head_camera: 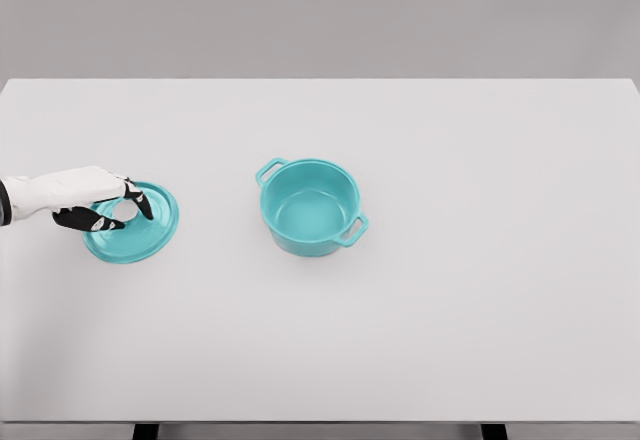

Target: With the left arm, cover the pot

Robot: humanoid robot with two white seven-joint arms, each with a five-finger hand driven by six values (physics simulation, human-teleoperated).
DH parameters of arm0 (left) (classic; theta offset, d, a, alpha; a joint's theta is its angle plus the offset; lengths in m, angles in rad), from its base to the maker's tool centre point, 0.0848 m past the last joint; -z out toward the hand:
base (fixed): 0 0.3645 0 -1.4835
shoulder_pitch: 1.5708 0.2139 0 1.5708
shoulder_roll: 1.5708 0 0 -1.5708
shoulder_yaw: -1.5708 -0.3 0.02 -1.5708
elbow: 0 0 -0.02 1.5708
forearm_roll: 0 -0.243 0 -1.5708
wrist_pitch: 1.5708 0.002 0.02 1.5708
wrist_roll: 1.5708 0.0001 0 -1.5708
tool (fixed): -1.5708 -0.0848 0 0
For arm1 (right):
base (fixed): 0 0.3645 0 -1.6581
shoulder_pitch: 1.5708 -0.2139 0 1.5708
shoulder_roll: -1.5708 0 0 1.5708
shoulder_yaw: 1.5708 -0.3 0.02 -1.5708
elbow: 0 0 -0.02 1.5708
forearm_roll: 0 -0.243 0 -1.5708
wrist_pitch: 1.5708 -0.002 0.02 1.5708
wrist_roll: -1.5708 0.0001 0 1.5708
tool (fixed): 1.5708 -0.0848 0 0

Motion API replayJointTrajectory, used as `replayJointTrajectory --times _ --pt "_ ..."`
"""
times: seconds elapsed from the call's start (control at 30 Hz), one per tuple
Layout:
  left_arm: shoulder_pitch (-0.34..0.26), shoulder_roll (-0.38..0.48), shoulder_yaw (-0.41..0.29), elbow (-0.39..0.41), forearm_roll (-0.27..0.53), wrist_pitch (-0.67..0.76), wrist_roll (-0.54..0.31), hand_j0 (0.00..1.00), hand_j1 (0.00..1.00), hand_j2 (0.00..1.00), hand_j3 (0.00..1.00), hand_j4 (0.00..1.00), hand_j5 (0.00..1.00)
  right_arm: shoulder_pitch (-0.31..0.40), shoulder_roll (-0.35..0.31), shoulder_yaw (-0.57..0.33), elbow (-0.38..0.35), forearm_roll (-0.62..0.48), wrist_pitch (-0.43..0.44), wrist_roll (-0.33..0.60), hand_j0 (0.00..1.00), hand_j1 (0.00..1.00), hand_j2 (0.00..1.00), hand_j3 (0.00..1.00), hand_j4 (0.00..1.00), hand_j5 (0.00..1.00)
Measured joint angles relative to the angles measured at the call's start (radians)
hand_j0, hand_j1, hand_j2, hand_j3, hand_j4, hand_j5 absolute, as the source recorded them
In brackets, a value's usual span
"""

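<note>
A teal pot (309, 207) with two side handles stands open and empty near the middle of the white table. Its round teal lid (140, 232) lies flat on the table well to the left of it. My left hand (128, 212) reaches in from the left edge and sits over the lid's left half. Its dark-tipped fingers are curled around the pale knob at the lid's centre. The hand hides part of the knob and the lid's left rim. The right arm does not show.
The white table (450, 290) stretches across the view, with its far edge at the top and its near edge at the bottom. A bare stretch of tabletop separates lid and pot.
</note>
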Motion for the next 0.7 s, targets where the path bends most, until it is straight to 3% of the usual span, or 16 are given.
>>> replayJointTrajectory --times 0.23,0.57,0.7 --pt "-0.002 0.001 -0.004 -0.022 -0.02 -0.013 -0.009 0.54 0.54 0.54 0.54 0.54 0.54 0.0 0.0 0.0 0.0 0.0 0.0 0.0 1.0 1.0 1.0 1.0 1.0 1.0" --pt "-0.008 0.008 0.002 -0.138 -0.025 -0.022 -0.013 0.54 0.54 0.54 0.54 0.54 0.54 0.0 0.0 0.0 0.0 0.0 0.0 0.0 1.0 1.0 1.0 1.0 1.0 1.0" --pt "-0.044 0.011 0.002 -0.174 -0.016 -0.022 -0.013 0.54 0.54 0.54 0.54 0.54 0.54 0.0 0.0 0.0 0.0 0.0 0.0 0.0 1.0 1.0 1.0 1.0 1.0 1.0"
